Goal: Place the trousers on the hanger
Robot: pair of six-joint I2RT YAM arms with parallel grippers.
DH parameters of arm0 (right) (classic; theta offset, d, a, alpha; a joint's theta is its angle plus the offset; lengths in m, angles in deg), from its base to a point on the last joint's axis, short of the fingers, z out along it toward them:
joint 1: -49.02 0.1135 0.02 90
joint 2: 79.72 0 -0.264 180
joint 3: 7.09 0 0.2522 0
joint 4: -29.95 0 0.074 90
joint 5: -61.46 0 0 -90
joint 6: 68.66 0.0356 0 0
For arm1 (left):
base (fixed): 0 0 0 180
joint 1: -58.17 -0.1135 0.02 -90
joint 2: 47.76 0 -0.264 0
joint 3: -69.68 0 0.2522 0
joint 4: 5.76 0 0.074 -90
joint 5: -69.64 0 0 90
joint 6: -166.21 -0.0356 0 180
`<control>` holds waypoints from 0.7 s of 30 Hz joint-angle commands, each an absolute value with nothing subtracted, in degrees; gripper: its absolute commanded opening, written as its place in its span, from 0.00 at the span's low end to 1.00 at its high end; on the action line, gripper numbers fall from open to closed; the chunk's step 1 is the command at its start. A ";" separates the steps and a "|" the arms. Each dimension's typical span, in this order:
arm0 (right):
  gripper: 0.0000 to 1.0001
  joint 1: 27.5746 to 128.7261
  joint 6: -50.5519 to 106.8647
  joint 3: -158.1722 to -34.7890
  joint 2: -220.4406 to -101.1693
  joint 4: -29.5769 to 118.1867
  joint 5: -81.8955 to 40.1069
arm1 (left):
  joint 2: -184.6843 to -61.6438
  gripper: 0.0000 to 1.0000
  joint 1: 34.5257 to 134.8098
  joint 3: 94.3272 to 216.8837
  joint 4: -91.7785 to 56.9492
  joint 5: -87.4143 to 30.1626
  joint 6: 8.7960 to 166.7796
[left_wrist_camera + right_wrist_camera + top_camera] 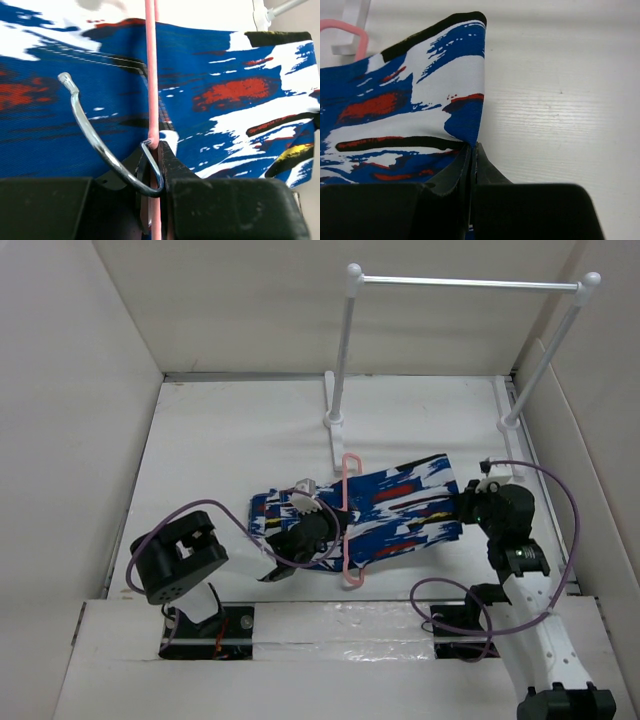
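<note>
Left black gripper is clamping tight on the thin pink triangular hanger, right where its silver metal hook joins. Right gripper is pinching shut on the right-end edge of the royal blue splash-print fabric trousers. They're lying mid-table, long axis running left-right, hanger crossing them near-to-far. Bare white table is stretching out behind, up to the white-posted rack

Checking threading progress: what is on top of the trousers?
The pink hanger lies across the trousers, held by the left fingers. Anything under the fabric is covered.
</note>
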State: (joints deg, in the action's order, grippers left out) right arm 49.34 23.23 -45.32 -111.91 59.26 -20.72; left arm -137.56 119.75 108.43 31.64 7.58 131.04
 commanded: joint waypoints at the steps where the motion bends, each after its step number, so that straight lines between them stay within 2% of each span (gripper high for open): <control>1: 0.00 45.78 18.88 -48.71 -113.38 55.40 -27.48 | -133.90 0.00 118.55 106.81 25.50 11.45 129.73; 12: 0.00 40.59 18.44 -47.74 -117.42 51.97 -21.33 | -133.89 0.00 119.07 108.66 24.25 10.75 127.98; 16: 0.00 39.97 19.05 -46.51 -120.15 50.22 -19.75 | -132.05 0.00 121.62 111.73 19.87 15.48 127.36; 21: 0.00 39.97 19.58 -44.84 -121.30 48.55 -18.96 | -129.85 0.00 121.63 112.53 17.92 15.32 127.97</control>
State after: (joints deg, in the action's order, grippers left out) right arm 41.43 20.89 -45.01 -121.70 56.35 -16.00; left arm -133.30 121.83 111.60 20.86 10.97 129.72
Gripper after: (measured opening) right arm 0.020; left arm 0.061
